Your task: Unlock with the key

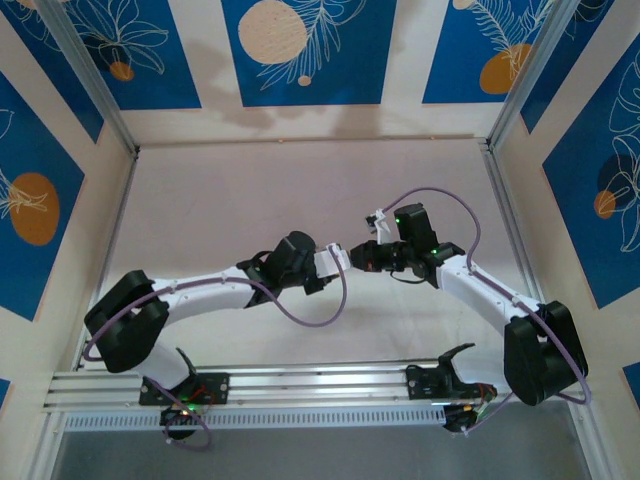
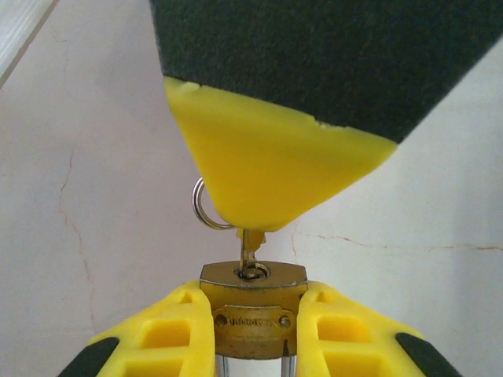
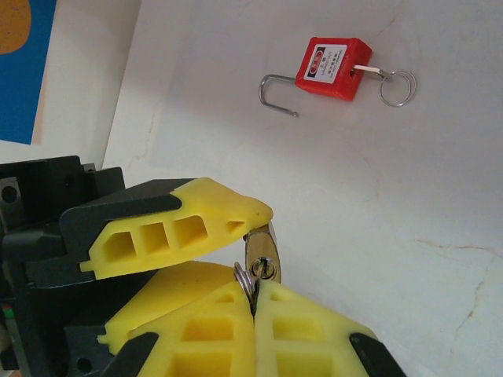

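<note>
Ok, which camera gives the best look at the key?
Left wrist: the key stands bare, its blade at the brass padlock's keyhole. Right wrist shows mostly its ring poking out of the right hand. From the top it is too small to make out.

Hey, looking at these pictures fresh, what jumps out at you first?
Mid-table, the left gripper clamps a brass padlock while the right gripper, shut on the key, holds its tip at the keyhole. Apart from them on the white table lies a red padlock, its shackle swung open and a ringed key in it.
</note>
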Robot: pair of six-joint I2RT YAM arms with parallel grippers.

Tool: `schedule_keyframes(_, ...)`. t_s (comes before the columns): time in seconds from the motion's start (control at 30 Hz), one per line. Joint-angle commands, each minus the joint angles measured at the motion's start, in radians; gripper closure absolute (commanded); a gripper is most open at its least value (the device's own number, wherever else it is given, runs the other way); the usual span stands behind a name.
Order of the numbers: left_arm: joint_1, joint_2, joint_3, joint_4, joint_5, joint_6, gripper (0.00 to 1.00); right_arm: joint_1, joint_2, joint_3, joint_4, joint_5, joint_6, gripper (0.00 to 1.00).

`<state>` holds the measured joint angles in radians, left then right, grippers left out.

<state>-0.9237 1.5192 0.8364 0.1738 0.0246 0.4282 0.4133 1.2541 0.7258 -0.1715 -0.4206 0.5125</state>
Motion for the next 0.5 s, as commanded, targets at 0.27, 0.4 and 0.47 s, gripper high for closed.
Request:
schedule_keyframes(0.27, -0.033, -0.042, -0.013, 0.139, 0.045, 0.022, 0.86, 0.004, -0.051, 0.031, -0.099, 0.117, -0.053, 1.0)
schedule_keyframes(0.4, -0.033, -0.042, -0.032, 0.171, 0.028, 0.03, 0.85, 0.004, -0.063, 0.035, -0.115, 0.14, -0.058, 1.0)
schedule_keyframes(0.47, -0.033, -0.039, -0.038, 0.18, 0.019, 0.036, 0.85, 0.003, -0.069, 0.035, -0.12, 0.153, -0.06, 1.0)
